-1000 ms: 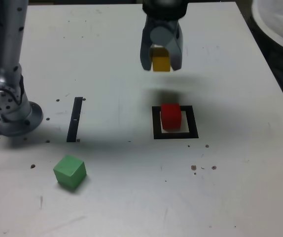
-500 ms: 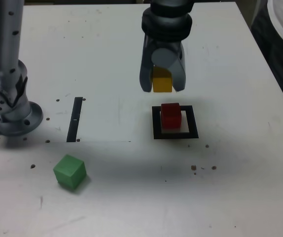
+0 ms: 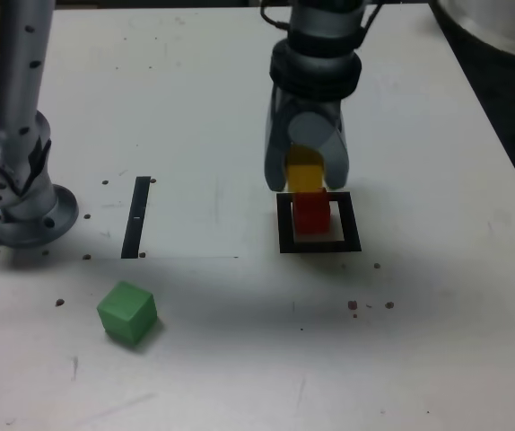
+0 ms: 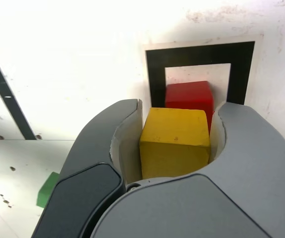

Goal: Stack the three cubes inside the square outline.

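Movement: gripper [image 3: 306,177] is moving nearly level toward the front, carrying the yellow cube [image 3: 306,176] toward the square outline [image 3: 319,245].
Grip: jaws are pinching the yellow cube on two sides.
Alignment: red cube [image 3: 310,214] is sitting inside the outline, lower than the yellow one and still in front of it, nearly touching.
Waiting: green cube [image 3: 127,312] is lying well apart, toward the exterior view's left.

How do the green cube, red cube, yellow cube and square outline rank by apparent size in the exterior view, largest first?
1. Square outline.
2. Green cube, though it sits nearest the camera, which flatters it.
3. Red cube and yellow cube: not ranked, since both are partly hidden, the yellow one by the gripper holding it.
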You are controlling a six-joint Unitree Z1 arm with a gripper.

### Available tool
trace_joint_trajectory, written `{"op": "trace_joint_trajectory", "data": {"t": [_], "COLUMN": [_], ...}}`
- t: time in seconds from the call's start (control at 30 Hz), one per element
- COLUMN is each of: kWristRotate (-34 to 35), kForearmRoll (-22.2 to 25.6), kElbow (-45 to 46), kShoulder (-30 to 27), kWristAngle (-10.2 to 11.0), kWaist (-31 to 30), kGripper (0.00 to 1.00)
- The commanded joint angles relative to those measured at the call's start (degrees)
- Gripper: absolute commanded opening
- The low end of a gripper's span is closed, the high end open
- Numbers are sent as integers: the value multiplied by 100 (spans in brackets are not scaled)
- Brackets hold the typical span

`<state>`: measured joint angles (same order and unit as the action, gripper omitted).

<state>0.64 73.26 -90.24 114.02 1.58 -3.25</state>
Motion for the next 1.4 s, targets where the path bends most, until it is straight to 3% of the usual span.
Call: {"op": "trace_joint_trajectory", "data": {"t": [0.0, 0.4, 0.47, 0.63, 0.7, 1.07, 1.37], "kWristRotate": [6, 6, -3, -49, -55, -45, -15], "kForearmRoll": [-53, -223, -277, -470, -532, -711, -744], "kElbow": [-15, 63, 109, 275, 326, 601, 1034], "kShoulder": [66, 162, 168, 170, 162, -177, -975], "kWristAngle": [-35, -116, -140, -225, -250, -203, 215], "kWaist": [-9, -9, -9, -9, -9, -9, -10], "kGripper": [31, 33, 43, 88, 97, 99, 99]}}
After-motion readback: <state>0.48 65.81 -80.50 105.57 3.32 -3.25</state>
